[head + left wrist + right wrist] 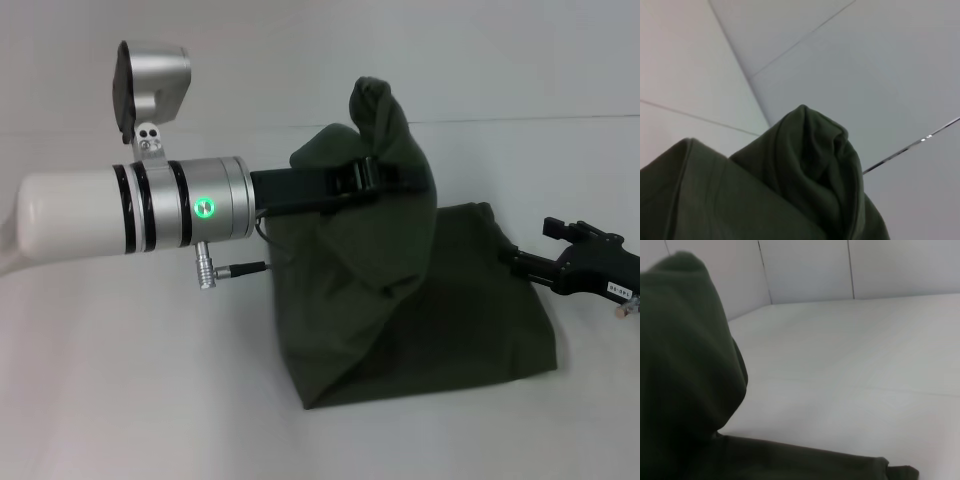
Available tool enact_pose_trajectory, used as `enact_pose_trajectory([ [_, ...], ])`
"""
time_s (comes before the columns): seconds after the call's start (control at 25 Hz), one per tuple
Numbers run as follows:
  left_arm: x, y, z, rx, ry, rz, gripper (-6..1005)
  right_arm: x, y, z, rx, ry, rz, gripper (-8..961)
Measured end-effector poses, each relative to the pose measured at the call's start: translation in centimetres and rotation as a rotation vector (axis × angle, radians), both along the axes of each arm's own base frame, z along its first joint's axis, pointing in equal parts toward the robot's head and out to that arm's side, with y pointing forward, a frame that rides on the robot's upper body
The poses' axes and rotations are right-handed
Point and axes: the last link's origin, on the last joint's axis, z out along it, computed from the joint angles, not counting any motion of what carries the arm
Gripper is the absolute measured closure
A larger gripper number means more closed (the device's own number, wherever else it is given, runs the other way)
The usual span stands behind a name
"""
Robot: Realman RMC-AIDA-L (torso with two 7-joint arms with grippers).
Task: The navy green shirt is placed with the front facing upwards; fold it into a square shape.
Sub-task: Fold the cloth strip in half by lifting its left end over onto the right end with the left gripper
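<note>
Your left gripper point(375, 178), at centre frame in the head view, is clamped on a bunched peak of the navy green shirt point(420, 320) and holds it raised, so cloth drapes down from the jaws to the folded layers below. Your right gripper point(520, 258) sits at the right edge of the frame against the shirt's side; whether it is pinching the fabric or standing apart you cannot tell. The shirt lies centre-right on the white table point(150, 400), already a compact block with plain green showing. You appear mid-fold, carrying a lifted edge over. Next, lay that peak flat across the block, square with its edges, before letting go.
</note>
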Motion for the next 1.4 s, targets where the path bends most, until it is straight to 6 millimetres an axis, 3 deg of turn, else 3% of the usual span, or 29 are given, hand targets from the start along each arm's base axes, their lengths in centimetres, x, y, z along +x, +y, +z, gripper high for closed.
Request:
enact_pose_trajectory([
  [0.4,0.0,0.0,-2.1,-0.009,0.050,0.023,837,0.2,-0.1,0.0,0.003,0.000,-0.009,46],
  [0.72,1.3,0.1,-4.4,0.017,0.082,0.001,816,0.3,-0.1,0.1,0.008,-0.002,-0.011,49],
  [1.2,0.9,0.5,-6.0,0.065,0.053,0.107,783,0.6,0.0,0.3,0.016,-0.022,-0.018,53],
  [1.4,1.1,0.2,-6.2,0.061,0.054,0.074,770,0.6,0.0,0.5,0.019,-0.024,-0.019,55],
])
